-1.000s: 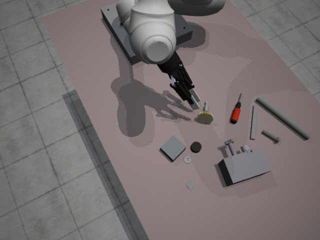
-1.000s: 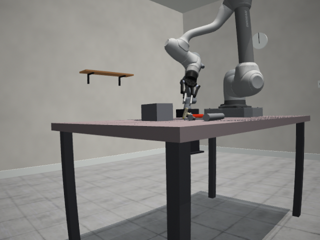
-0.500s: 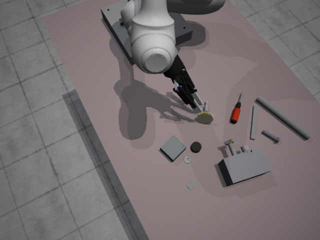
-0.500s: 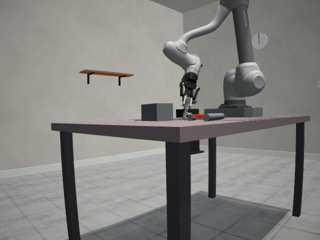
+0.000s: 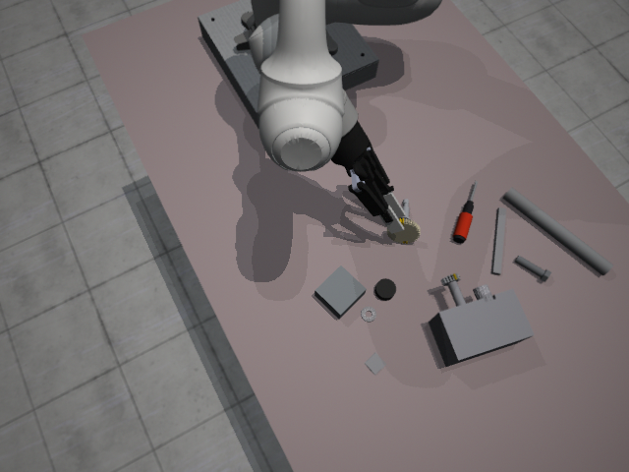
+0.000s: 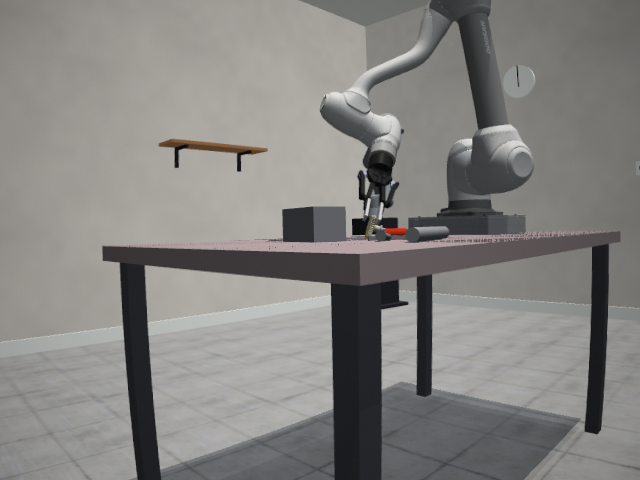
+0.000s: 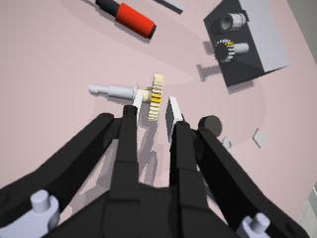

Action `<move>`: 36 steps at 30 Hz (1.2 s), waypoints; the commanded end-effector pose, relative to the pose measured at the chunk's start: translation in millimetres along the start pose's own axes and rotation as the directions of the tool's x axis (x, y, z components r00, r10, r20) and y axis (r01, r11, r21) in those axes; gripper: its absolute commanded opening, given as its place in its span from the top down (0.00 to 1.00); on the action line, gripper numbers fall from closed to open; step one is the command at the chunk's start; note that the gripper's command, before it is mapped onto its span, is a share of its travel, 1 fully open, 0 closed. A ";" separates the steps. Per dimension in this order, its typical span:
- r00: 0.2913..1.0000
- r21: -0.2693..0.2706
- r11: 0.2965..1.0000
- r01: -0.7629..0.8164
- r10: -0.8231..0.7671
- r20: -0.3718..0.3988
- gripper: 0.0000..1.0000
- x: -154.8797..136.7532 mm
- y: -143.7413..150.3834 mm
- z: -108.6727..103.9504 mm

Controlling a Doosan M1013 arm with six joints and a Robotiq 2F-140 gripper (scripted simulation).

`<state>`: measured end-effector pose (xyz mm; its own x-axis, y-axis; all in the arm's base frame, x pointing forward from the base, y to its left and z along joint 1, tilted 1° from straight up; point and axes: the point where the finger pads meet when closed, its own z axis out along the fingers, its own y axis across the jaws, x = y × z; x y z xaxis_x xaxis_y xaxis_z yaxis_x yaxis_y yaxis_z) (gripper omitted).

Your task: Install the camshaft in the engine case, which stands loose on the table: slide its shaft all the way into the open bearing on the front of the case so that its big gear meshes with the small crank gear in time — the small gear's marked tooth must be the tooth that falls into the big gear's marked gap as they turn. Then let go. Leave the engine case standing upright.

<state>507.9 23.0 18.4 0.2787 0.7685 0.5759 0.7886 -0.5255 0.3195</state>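
Note:
The camshaft lies flat on the table, with its cream big gear standing on edge and its grey shaft pointing away from the engine case. The gear shows a yellow mark. My gripper is partly open, tilted down over the camshaft, with one finger on each side of the big gear and a gap to it on both sides. It also shows in the overhead view. The grey engine case stands upright at the right front. On its front are the small crank gear with a yellow mark and the open bearing.
A red screwdriver, a flat grey bar, a long grey cylinder and a bolt lie right of the camshaft. A grey block, a black puck, a washer and a small plate lie in front.

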 end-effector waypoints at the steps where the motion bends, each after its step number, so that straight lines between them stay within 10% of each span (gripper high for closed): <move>1: 1.000 -0.001 1.000 0.000 0.000 -0.001 0.79 0.1 0.1 4.4; 36: 1.000 -0.001 1.000 0.000 0.000 -0.001 0.79 0.1 0.1 7.8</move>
<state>512.2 25.8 12.6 0.2783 0.7684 0.5762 0.7881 -0.5256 0.3203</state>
